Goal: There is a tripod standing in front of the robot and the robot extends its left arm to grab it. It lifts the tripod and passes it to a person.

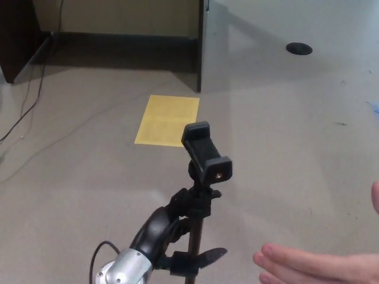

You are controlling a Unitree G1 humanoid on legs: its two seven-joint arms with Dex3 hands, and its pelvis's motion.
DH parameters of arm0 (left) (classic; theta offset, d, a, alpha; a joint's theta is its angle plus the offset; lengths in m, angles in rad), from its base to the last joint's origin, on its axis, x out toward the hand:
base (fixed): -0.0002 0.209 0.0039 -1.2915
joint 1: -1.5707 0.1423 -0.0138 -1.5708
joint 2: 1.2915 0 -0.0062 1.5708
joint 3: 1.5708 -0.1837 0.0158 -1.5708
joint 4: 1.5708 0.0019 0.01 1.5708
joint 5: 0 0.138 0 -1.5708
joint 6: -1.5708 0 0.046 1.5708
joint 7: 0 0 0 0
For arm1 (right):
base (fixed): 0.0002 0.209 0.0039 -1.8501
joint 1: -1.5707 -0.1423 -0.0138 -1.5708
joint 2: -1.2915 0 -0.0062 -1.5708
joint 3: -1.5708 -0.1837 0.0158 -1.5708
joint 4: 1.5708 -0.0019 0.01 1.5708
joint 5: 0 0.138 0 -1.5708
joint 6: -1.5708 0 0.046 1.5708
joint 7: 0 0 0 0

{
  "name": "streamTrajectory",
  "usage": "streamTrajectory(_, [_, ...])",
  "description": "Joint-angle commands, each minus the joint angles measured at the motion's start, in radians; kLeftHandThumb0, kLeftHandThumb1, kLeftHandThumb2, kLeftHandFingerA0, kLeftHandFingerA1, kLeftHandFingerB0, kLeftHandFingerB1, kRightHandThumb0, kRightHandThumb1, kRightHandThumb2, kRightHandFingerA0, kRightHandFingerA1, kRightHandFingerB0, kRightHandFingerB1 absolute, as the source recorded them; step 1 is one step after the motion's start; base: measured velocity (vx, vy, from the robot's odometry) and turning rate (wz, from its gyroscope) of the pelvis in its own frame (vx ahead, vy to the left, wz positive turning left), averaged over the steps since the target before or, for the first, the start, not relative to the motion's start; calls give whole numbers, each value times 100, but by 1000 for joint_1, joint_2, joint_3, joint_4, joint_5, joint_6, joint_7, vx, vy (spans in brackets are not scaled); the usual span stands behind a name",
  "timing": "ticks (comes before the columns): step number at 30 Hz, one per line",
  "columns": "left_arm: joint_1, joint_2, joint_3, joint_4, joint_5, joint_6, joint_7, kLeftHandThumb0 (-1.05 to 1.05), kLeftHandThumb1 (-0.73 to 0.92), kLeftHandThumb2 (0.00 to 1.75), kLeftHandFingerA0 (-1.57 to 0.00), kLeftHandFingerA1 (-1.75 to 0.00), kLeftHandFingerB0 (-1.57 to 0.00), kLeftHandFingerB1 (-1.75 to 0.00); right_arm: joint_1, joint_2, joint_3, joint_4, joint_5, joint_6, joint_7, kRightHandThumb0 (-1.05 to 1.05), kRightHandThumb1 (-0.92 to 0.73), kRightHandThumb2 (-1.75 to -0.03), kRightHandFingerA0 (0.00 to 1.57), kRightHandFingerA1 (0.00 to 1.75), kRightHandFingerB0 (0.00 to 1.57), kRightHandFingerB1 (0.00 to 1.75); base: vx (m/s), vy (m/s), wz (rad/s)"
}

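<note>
The black tripod (205, 171) stands near the bottom middle of the head view, its phone clamp on top and its thin pole running down out of the picture. My left hand (172, 231) comes up from the lower left and is shut on the tripod's pole just under the head joint, thumb sticking out to the right. A person's open hand (308, 267) reaches in from the lower right, palm up, a short way right of the pole and apart from it. My right hand does not show.
A yellow sheet (167, 120) lies on the grey floor behind the tripod. A dark partition (199, 44) and dark furniture stand at the back. A cable (35, 112) trails across the floor at left. A round black floor disc (299, 48) sits at top right.
</note>
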Motion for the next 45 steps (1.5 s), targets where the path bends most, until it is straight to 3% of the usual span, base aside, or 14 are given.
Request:
streamTrajectory(1, [-36, 44, 11, 145, 57, -66, 51, -58, 39, 69, -16, -43, -5, -22, 7, 3, -6, -3, 7, -11, 11, -40, -70, -62, 65, 44, 45, 36, 0, 0, 0])
streamTrajectory(6, [-94, 49, 59, 299, 44, -124, 95, -27, 24, 81, -4, -48, 0, -48, -9, 11, 4, 5, -6, 3, 10, -40, -70, -61, 62, 41, 44, 35, 0, 0, 0])
streamTrajectory(8, [-127, 56, 59, 355, 77, -179, 151, -47, 43, 63, -48, -48, -12, -32, -12, 12, -3, 1, 4, 3, 19, -38, -70, -60, 63, 42, 45, 35, 0, 0, 0])
streamTrajectory(13, [-197, 45, 78, 439, 84, -265, 221, -24, 64, 59, -88, -55, -22, -29, -28, 7, -15, -19, 14, 0, 28, -41, -69, -61, 66, 43, 44, 35, 0, 0, 0])
streamTrajectory(17, [-229, 31, 83, 454, 89, -304, 251, -38, 54, 57, -76, -50, -26, -30, -48, 3, -14, -16, 3, 13, 18, -39, -70, -61, 64, 42, 45, 35, 0, 0, 0])
streamTrajectory(18, [-231, 28, 75, 430, 96, -312, 242, -50, 44, 67, -54, -51, -18, -35, -59, 4, -6, -17, -7, 24, 16, -47, -59, -85, 53, 54, 39, 48, 0, 0, 0])
streamTrajectory(19, [-234, 25, 72, 430, 99, -326, 244, -49, 43, 65, -49, -49, -19, -35, -66, 2, -6, -12, -7, 25, 20, -41, -71, -61, 62, 42, 44, 35, 0, 0, 0])
streamTrajectory(26, [-224, 25, 10, 331, 152, -317, 220, -64, 42, 70, -31, -45, -7, -33, -49, -3, -15, -10, 10, -8, 36, -38, -72, -60, 64, 42, 43, 35, 0, 0, 0])
streamTrajectory(29, [-230, 17, 6, 322, 140, -312, 203, -65, 41, 69, -29, -45, -9, -31, -54, 0, -13, -12, 6, 10, 34, -39, -72, -61, 64, 42, 43, 35, 0, 0, 0])
streamTrajectory(30, [-237, 12, 3, 333, 129, -323, 183, -32, 21, 83, -7, -48, 0, -47, -58, -1, -7, -9, -2, 14, 30, -39, -72, -61, 63, 42, 43, 35, 0, 0, 0])
streamTrajectory(37, [-218, 19, -36, 298, 136, -292, 127, -67, 43, 79, -1, -36, -10, -13, -45, -3, -13, -15, 8, 3, 40, -46, -59, -84, 53, 54, 37, 47, 0, 0, 0])
streamTrajectory(38, [-222, 17, -35, 308, 132, -289, 124, -65, 46, 55, -9, -32, -1, -24, -44, -4, -13, -15, 9, 0, 42, -46, -59, -85, 53, 54, 37, 47, 0, 0, 0])
streamTrajectory(40, [-233, 9, -29, 341, 121, -300, 120, -62, 38, 74, -5, -40, -4, -16, -48, -6, -8, -11, 2, 2, 42, -46, -60, -85, 53, 54, 37, 47, 0, 0, 0])
streamTrajectory(45, [-253, -14, -21, 355, 131, -211, 138, -55, 45, 75, -32, -49, -2, -25, -41, 0, -10, -13, 6, -1, 48, -39, -72, -61, 62, 41, 43, 35, 0, 0, 0])
